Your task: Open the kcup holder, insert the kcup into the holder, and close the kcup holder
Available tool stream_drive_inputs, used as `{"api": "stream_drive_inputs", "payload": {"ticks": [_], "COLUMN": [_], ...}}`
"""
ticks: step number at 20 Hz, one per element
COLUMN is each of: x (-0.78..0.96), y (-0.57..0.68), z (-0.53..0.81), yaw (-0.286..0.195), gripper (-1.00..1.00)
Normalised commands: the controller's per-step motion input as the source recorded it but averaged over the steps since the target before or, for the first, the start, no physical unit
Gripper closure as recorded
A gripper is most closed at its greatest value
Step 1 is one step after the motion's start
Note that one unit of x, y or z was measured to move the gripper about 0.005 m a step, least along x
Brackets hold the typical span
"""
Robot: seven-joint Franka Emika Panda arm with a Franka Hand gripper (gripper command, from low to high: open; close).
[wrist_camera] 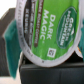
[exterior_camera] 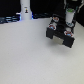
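A pale, bare tabletop (exterior_camera: 27,55) fills most of the exterior view, with a dark background band along the top edge. A white bottle-like object (exterior_camera: 25,10) stands at upper left. At upper right the gripper (exterior_camera: 69,20) clamps the kcup (wrist_camera: 47,30), green lid filling the wrist view, directly above the black kcup holder (exterior_camera: 61,34).
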Motion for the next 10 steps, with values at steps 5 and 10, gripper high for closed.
{"api": "stream_drive_inputs", "payload": {"ticks": [5, 10], "x": [-0.41, -0.12], "y": [-0.34, -0.08], "z": [-0.07, -0.09], "yaw": [-0.029, 0.021], "gripper": [1.00, 1.00]}}
